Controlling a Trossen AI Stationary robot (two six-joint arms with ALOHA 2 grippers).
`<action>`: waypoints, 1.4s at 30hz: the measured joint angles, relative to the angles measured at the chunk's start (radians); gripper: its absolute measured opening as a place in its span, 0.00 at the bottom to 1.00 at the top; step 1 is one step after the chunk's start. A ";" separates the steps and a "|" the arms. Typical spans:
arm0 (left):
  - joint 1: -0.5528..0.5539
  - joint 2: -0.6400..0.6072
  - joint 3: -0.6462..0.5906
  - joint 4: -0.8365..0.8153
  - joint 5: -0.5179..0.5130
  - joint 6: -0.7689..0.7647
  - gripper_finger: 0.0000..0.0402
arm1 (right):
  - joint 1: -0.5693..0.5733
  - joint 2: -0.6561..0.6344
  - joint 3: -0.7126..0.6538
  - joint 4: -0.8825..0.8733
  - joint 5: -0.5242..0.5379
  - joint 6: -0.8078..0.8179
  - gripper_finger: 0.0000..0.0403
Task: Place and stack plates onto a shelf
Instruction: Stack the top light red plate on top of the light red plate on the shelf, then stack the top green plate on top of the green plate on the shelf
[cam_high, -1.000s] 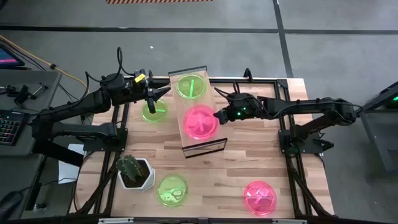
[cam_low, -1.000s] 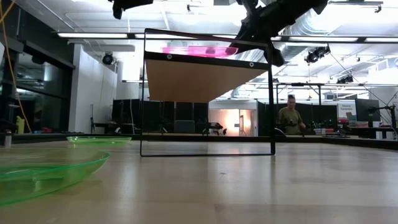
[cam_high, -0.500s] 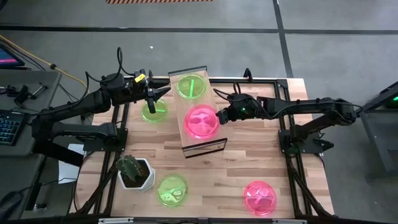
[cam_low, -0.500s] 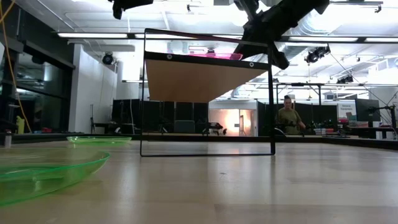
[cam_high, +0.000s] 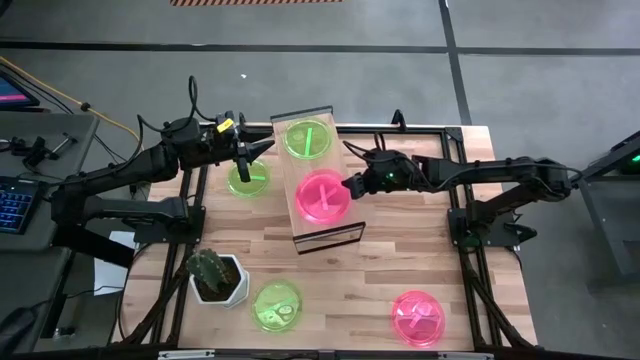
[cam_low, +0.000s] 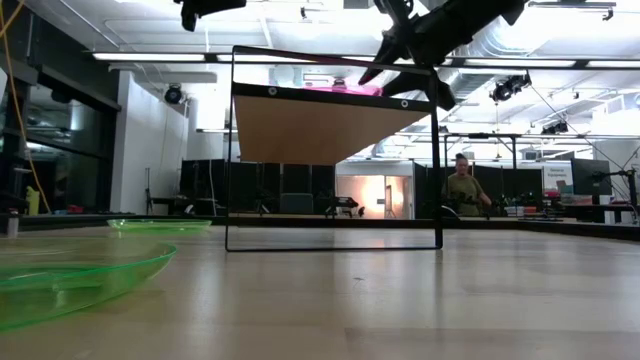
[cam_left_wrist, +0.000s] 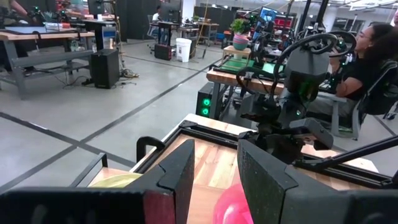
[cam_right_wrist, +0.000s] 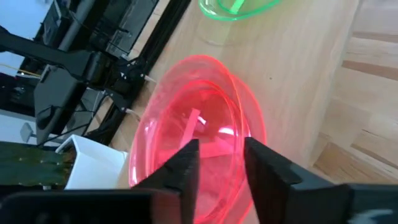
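Note:
The shelf (cam_high: 318, 215) is a light-wood plank on a dark frame at the table's middle. A green plate (cam_high: 306, 138) lies on its far end and two stacked pink plates (cam_high: 323, 196) on its middle. My right gripper (cam_high: 350, 185) is open at the upper pink plate's right rim, and the plate (cam_right_wrist: 199, 137) shows between its fingers. My left gripper (cam_high: 250, 150) hangs open over a green plate (cam_high: 247, 180) that lies on the table left of the shelf. It holds nothing (cam_left_wrist: 216, 180). One more green plate (cam_high: 276, 305) and one more pink plate (cam_high: 418, 317) lie near the front edge. My right gripper's open fingers (cam_right_wrist: 186, 165) stand on either side of the upper pink plate's right rim (cam_right_wrist: 244, 140), coming slanting down from the table's right. Whether they touch it I cannot tell. The plate lies on another pink plate on the shelf.
A cactus in a white pot (cam_high: 215, 275) stands at the front left beside the near green plate. The shelf's near end (cam_high: 328, 232) is bare wood. In the low view the shelf (cam_low: 335, 110) stands raised on its thin frame. A person (cam_low: 466, 190) is in the room beyond.
My right gripper has opened and let go of the pink plate. The plate, held a little above the shelf a second ago, has come down and now lies on another pink plate on the shelf. My left arm has kept still.

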 joint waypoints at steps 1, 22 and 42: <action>0.000 0.000 0.000 -0.001 0.000 0.000 0.28 | 0.000 0.001 0.000 -0.001 0.000 -0.001 0.29; 0.000 0.000 0.000 -0.016 -0.001 0.000 0.28 | -0.095 -0.250 0.000 -0.055 0.078 -0.314 0.43; -0.003 0.000 -0.053 -0.686 -0.282 -0.617 0.28 | -0.099 -0.265 0.000 -0.162 0.095 -0.356 0.43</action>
